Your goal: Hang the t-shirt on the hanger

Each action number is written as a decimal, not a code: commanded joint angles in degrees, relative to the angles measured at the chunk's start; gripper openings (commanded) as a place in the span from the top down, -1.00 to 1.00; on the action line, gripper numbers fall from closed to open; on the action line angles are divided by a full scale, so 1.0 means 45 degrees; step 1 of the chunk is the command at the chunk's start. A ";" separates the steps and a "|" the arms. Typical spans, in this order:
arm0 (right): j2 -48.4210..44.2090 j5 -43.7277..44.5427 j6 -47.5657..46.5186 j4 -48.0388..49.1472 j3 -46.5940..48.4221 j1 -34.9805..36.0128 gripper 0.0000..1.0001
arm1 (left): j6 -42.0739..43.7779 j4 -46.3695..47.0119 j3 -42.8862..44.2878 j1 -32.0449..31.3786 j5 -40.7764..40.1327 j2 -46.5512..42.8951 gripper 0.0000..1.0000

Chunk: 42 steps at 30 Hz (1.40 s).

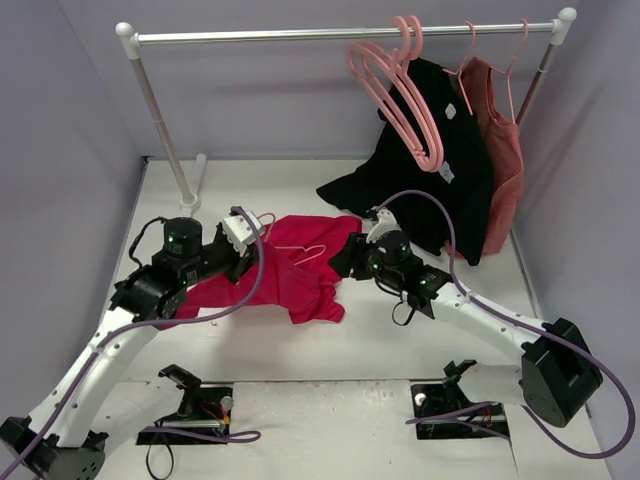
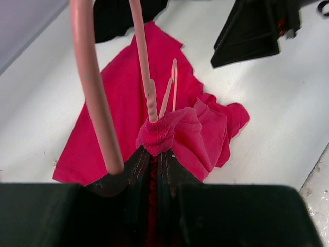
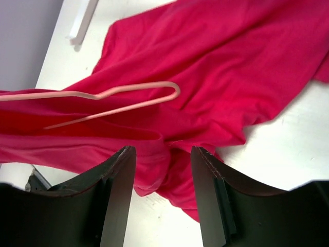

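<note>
Top view, t-shirt: lies crumpled on the table, spread around the hanger; only one thin wire loop of the hanger shows bare on the fabric.
Top view, my left gripper: at the hanger's hook end.
Top view, my right gripper: just beside the hanger's bare loop, on the side away from the hook.
Left wrist, grip: jaws closed on the bunched collar at the base of the hanger's neck; the hook rises past my fingers.
Right wrist, grip: jaws part open, holding nothing, over a fold of the t-shirt below the hanger's bare end.
Step in hand: judged, neck threaded through the collar; one shoulder not yet covered.
Next move: right gripper pinches fabric only, beside the bare end, and draws it over while left holds the neck steady.
</note>
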 commanded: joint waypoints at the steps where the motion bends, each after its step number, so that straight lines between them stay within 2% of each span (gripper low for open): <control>1: 0.0370 0.0099 0.0915 0.1207 0.0023 0.0110 0.04 | -0.0748 0.1383 0.0252 0.0034 0.0247 -0.0872 1.00; 4: 0.1053 -0.0506 0.1013 0.1382 0.0102 0.0149 0.05 | -0.1042 0.1422 -0.0314 0.0034 0.0092 -0.1458 1.00; 12: 0.2207 -0.0896 0.2184 0.3628 -0.0582 0.0364 0.05 | -0.1667 0.1929 -0.1310 0.0034 0.0540 -0.1871 1.00; 29: 0.3965 -0.1815 0.2849 0.5151 -0.0426 0.0676 0.03 | -0.2136 0.2574 -0.1839 0.0034 0.1009 -0.2183 1.00; 37: 0.4357 -0.3474 0.2108 0.4843 -0.0270 0.0774 0.13 | -0.2136 0.2594 -0.1897 0.0034 0.0931 -0.2261 1.00; 42: 0.4084 -0.4275 0.1639 0.4353 -0.0387 0.0793 0.30 | -0.2136 0.2574 -0.1897 0.0034 0.0990 -0.2222 1.00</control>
